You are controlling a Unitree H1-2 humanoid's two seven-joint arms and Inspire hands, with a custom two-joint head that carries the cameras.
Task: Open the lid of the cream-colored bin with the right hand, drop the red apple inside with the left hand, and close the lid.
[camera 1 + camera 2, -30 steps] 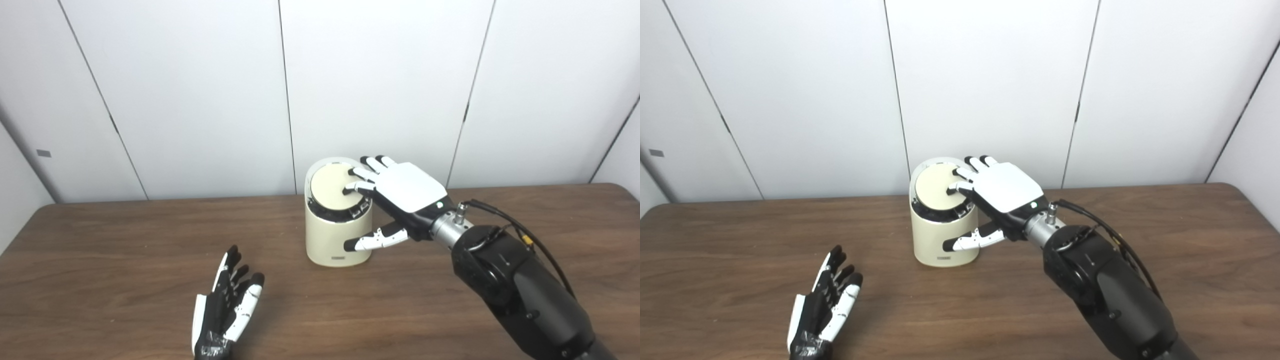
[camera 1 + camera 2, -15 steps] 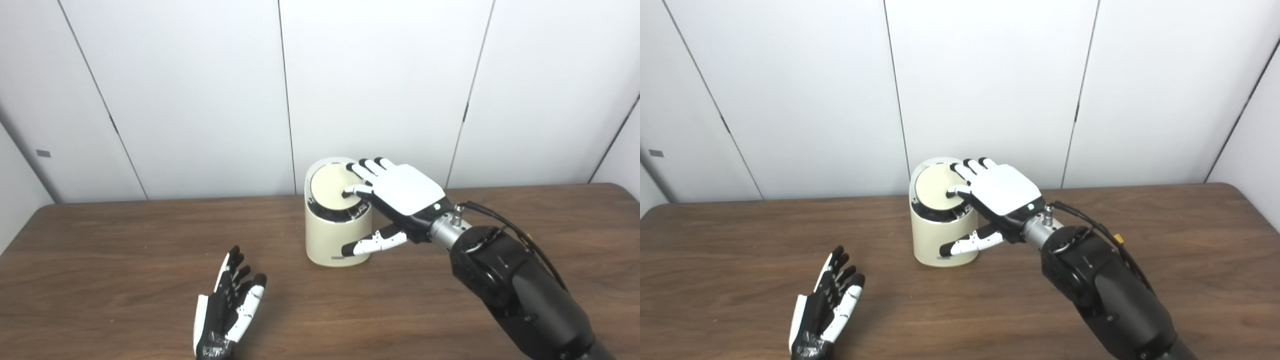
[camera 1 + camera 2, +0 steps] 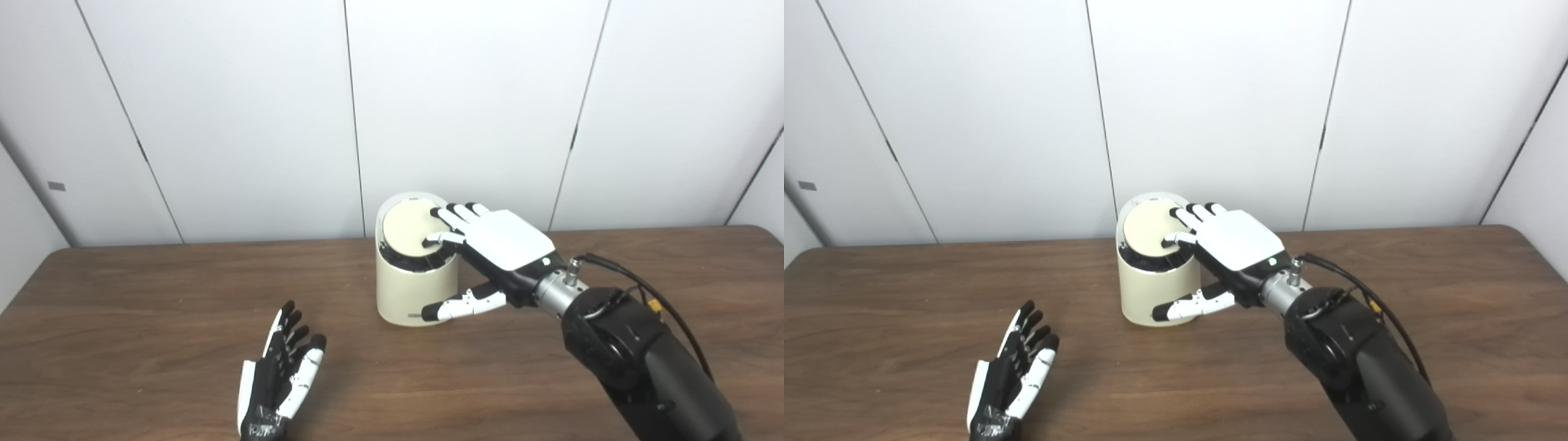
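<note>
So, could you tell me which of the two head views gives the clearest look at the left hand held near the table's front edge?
The left eye view: the left hand lies nearer the picture's middle, open and empty, fingers apart above the table. The right eye view shows the same hand farther left and at about the same height, its wrist just as close to the bottom edge.

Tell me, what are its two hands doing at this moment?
Right hand open, fingers on the bin lid. Left hand open, empty, low over the table. No apple in sight. Nothing in the way.
</note>
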